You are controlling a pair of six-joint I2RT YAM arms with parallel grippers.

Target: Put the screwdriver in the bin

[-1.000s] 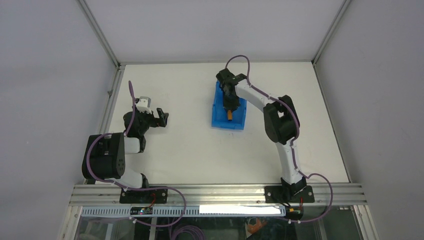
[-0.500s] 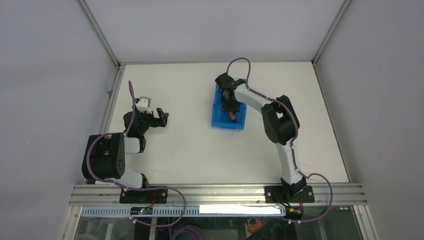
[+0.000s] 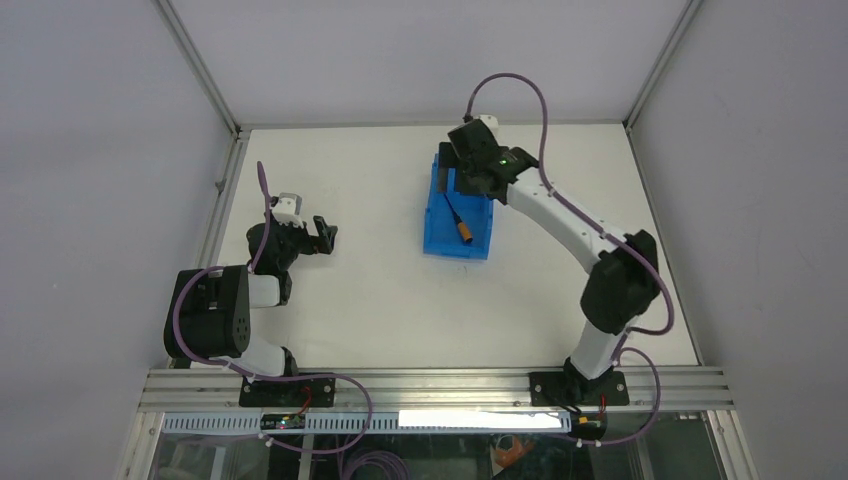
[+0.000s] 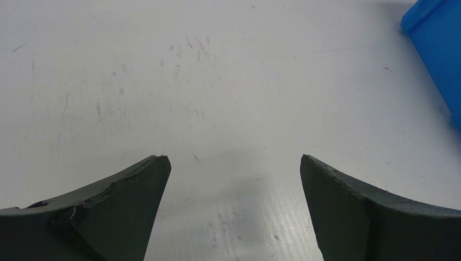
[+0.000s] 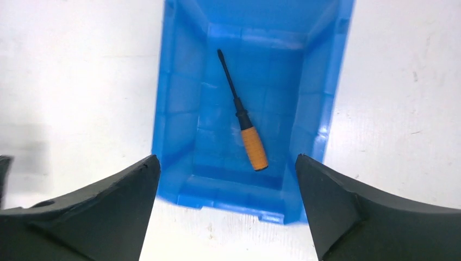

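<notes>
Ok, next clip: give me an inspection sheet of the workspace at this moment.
Surface: white table, faintly scuffed.
Job's things: screwdriver lies flat on the floor of the blue bin, touching neither tool.
Clutter: nothing seen.
Tools: right tool open above the bin, holding nothing; left tool open over bare table, holding nothing.
Cables: purple cable looped along the right arm, another along the left.
Surroundings: grey walls, metal frame posts.

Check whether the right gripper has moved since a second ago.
Yes. The right gripper has risen straight up above the bin.
</notes>
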